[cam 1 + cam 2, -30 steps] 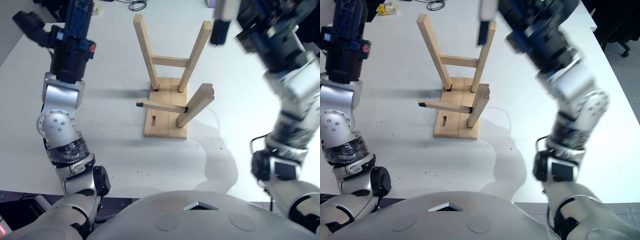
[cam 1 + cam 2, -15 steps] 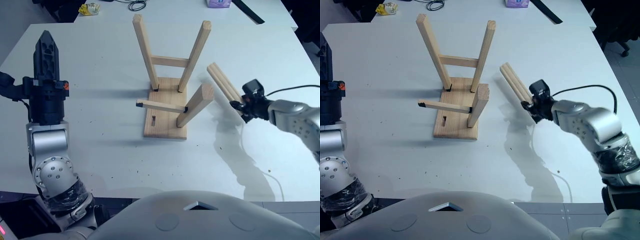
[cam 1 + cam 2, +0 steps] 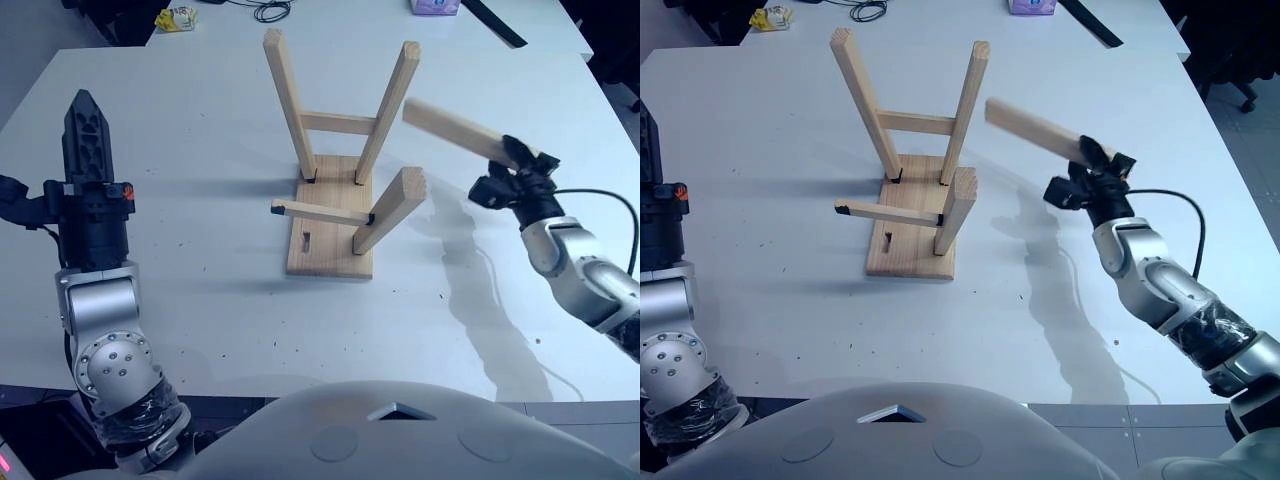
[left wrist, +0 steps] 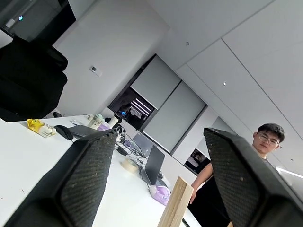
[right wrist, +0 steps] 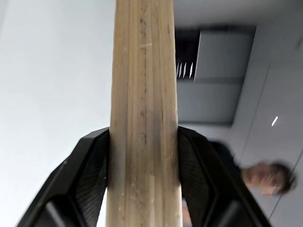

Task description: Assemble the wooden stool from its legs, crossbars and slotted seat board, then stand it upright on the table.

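At the right of the picture, my right claw (image 3: 512, 165) squeezes one end of a wooden leg (image 3: 448, 124), up in the air beside the half-built stool (image 3: 338, 195) in the middle. It looks light, hard and smooth, so I think holding nearer its middle would wobble less. My left claw (image 3: 87, 120), at the left, is spread wide and empty.

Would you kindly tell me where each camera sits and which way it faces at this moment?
Left eye view: on the head, looking down at the table and partly built stool; both arms show.
Right eye view: beside it, sharing that same scene and arms.
Left wrist view: on the left wrist, facing up into the room between open fingers of the left gripper.
Right wrist view: on the right wrist, facing along the leg clamped in the right gripper.
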Robot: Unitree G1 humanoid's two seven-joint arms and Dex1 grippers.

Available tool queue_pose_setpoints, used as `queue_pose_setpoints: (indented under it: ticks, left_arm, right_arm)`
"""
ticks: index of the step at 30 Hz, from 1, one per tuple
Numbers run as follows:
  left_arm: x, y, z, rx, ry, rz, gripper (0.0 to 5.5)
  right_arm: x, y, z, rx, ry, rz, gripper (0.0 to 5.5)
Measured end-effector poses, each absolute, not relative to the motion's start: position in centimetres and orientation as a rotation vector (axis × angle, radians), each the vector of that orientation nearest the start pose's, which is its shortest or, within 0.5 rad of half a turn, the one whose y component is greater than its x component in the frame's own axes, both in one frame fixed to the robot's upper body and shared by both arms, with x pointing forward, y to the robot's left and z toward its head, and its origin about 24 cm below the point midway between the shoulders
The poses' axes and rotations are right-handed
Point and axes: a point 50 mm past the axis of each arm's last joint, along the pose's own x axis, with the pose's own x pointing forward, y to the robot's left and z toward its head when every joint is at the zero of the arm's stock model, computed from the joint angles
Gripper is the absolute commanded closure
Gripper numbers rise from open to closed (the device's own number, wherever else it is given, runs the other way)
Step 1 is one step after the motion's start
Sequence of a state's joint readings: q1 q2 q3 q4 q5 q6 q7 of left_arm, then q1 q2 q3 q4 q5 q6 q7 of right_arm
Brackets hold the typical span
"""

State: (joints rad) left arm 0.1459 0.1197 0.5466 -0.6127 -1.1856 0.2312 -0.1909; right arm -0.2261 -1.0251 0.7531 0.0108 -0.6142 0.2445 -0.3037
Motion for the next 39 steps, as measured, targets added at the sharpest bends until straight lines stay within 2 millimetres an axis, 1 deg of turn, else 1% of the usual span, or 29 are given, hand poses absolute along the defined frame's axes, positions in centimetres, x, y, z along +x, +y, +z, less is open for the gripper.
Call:
queue_pose_setpoints:
  ticks: [2,3,4,6,10,11,12,15,20,26,27,30,33,35,36,39]
  left_arm:
    - [17.8,25.1,16.3,-0.765,-0.582,-0.096,2.12]
    - [17.7,25.2,16.3,-0.765,-0.593,-0.077,2.12]
    - [17.5,25.2,16.3,-0.769,-0.603,-0.062,2.12]
    - [17.3,25.1,16.2,-0.774,-0.605,-0.047,2.12]
    - [17.1,24.9,16.1,-0.774,-0.606,-0.039,2.12]
    - [17.0,24.9,16.1,-0.773,-0.61,-0.039,2.12]
    - [17.0,24.9,16.2,-0.772,-0.614,-0.035,2.12]
    - [16.7,24.9,16.0,-0.769,-0.607,-0.027,2.12]
    - [16.4,24.9,15.8,-0.77,-0.602,-0.009,2.12]
    - [15.9,24.8,15.7,-0.769,-0.605,0.012,2.12]
    - [15.9,24.8,15.6,-0.77,-0.603,0.011,2.12]
    - [15.9,24.7,15.5,-0.769,-0.592,0.01,2.12]
    - [15.8,24.8,15.5,-0.763,-0.59,0.01,2.12]
    - [15.9,24.8,15.6,-0.761,-0.588,0.006,2.12]
    - [16.0,24.9,15.6,-0.756,-0.587,0.002,2.12]
    - [16.4,25.0,15.9,-0.742,-0.587,-0.015,2.12]
  right_arm:
    - [25.0,-23.4,3.9,-1.841,-0.193,0.367,3.44]
    - [25.0,-23.5,3.5,-1.882,-0.267,0.392,3.44]
    - [25.3,-23.6,3.6,-1.923,-0.328,0.419,3.44]
    - [25.7,-23.9,3.7,-1.951,-0.36,0.439,3.44]
    - [25.7,-24.4,3.3,-1.917,-0.345,0.448,3.44]
    - [25.6,-24.6,3.1,-1.893,-0.324,0.452,3.08]
    - [25.5,-24.7,3.1,-1.881,-0.306,0.456,2.9]
    - [24.3,-26.0,1.6,-1.882,-0.168,0.532,2.44]
    - [23.8,-27.5,2.1,-1.898,-0.142,0.55,1.89]
    - [23.5,-28.6,2.5,-1.869,-0.165,0.553,1.16]
    - [23.4,-28.9,2.6,-1.854,-0.172,0.557,1.03]
    - [23.3,-30.6,3.3,-1.773,-0.137,0.539,1.01]
    - [23.7,-31.9,4.0,-1.577,-0.012,0.451,1.01]
    - [24.7,-31.3,4.9,-1.397,0.004,0.409,1.01]
    - [25.2,-30.6,5.4,-1.317,-0.001,0.415,1.01]
    - [26.2,-26.8,7.4,-1.187,-0.108,0.536,1.01]
